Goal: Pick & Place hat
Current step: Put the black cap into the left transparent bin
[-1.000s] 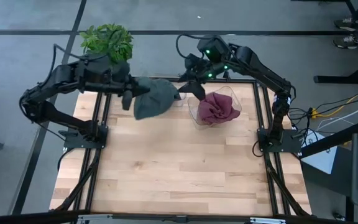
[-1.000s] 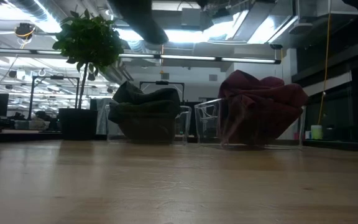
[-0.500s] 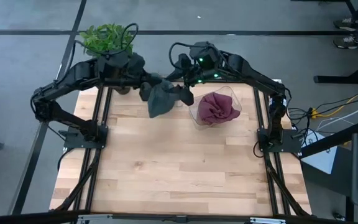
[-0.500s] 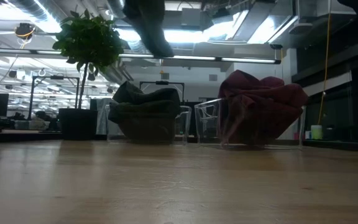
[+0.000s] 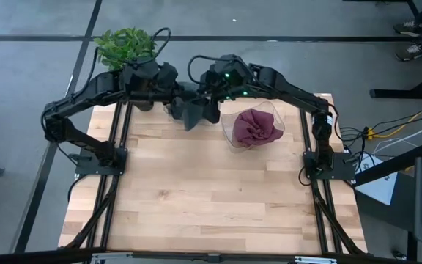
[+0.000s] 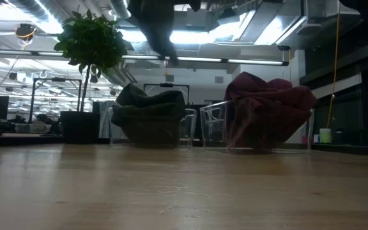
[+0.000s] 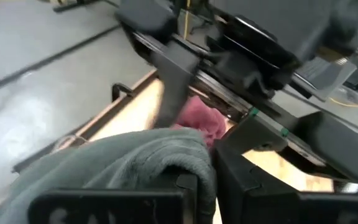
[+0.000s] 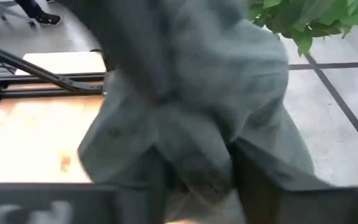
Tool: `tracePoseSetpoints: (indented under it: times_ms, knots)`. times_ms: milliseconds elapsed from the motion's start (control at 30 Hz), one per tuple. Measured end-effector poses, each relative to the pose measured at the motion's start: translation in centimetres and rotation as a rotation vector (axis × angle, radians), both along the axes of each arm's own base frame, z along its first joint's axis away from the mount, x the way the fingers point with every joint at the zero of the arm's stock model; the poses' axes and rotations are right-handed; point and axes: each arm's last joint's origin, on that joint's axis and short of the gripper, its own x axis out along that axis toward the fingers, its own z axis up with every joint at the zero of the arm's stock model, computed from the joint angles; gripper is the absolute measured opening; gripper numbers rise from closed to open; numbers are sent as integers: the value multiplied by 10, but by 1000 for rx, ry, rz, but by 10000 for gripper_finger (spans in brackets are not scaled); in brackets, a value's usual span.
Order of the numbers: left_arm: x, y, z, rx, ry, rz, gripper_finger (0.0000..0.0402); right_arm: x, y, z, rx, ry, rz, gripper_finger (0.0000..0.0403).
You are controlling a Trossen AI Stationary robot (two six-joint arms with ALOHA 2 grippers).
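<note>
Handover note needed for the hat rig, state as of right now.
Left end effector: shut on the grey hat, held in the air over the table's far edge.
Right end effector: at the same hat; in its wrist view the cloth bunches between its fingers, grip not confirmed.
Things: clear bin holds a maroon hat; in the low view a second bin holds a dark green hat. Potted plant on the table near the far-left corner.
Done: grey hat picked up.
Left: finish the apparent hand-over, place the hat.
</note>
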Motion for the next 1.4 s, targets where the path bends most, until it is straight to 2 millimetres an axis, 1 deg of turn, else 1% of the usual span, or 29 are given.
tracePoseSetpoints:
  times_ms: [133, 167, 333, 467, 567, 633, 800, 967, 1067, 1133, 1233, 1333, 1400]
  knots:
    - [-9, -1, 5, 53, -2, 12, 30, -1, 1, 1, 17, 0, 32, 36]
    - [-10, -2, 5, 62, 2, 8, 32, -1, 2, 0, 26, 1, 46, 20]
    - [-17, -4, 6, 107, 38, -44, 37, -1, 3, 0, 69, 4, 64, 14]
    - [-20, -9, -1, 223, 140, -227, 42, -3, 6, -2, 130, 17, 158, 7]
    - [-22, -13, -5, 308, 216, -313, 54, -7, 6, -4, 188, 47, 219, 6]
    - [-25, -16, -7, 362, 255, -360, 69, -12, 7, -9, 235, 106, 239, 5]
    - [-32, -22, -5, 491, 292, -445, 120, -17, 8, -13, 342, 169, 264, 4]
    - [-32, -28, -4, 648, 312, -551, 173, -17, 12, -11, 468, 142, 364, 4]
    - [-30, -34, -5, 777, 346, -614, 197, -16, 13, -9, 504, 132, 377, 4]
    - [-29, -38, -4, 870, 379, -626, 209, -16, 13, -9, 520, 135, 368, 4]
    - [-27, -44, -2, 994, 434, -575, 219, -16, 13, -10, 542, 142, 353, 4]
    - [-24, -50, 3, 1100, 460, -510, 221, -17, 13, -10, 548, 147, 349, 4]
    - [-24, -54, 4, 1166, 470, -516, 219, -17, 13, -10, 556, 149, 344, 4]
